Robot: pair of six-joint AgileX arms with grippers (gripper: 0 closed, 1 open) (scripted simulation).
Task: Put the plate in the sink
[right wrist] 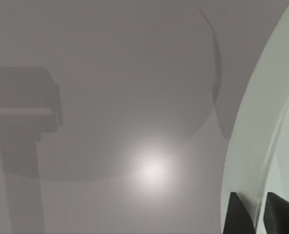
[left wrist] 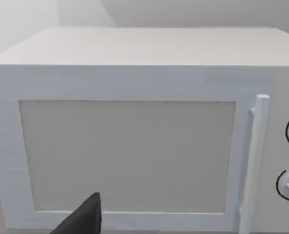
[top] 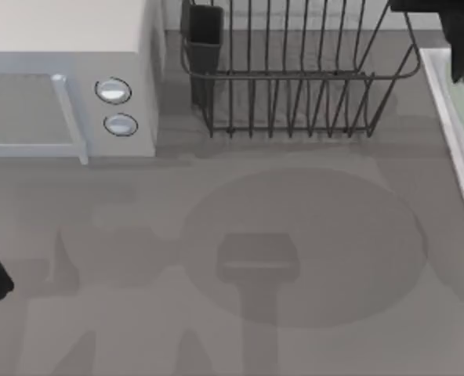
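- Plate (right wrist: 254, 146), mint green, is held aloft by its rim, pinched between the right gripper (right wrist: 259, 214) fingers, over the sink (top: 450, 110) at the table's right edge.
- Lowering and release remain.
- Left gripper (left wrist: 83, 219), parked facing the microwave (left wrist: 134, 131); finger state cannot be told.

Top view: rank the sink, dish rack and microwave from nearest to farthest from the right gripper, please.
The right gripper is at the top right corner, its jaws clamped on the plate rim.
1. Sink: right edge, directly beneath the gripper.
2. Dish rack: top centre, just left of the gripper.
3. Microwave: top left, farthest.
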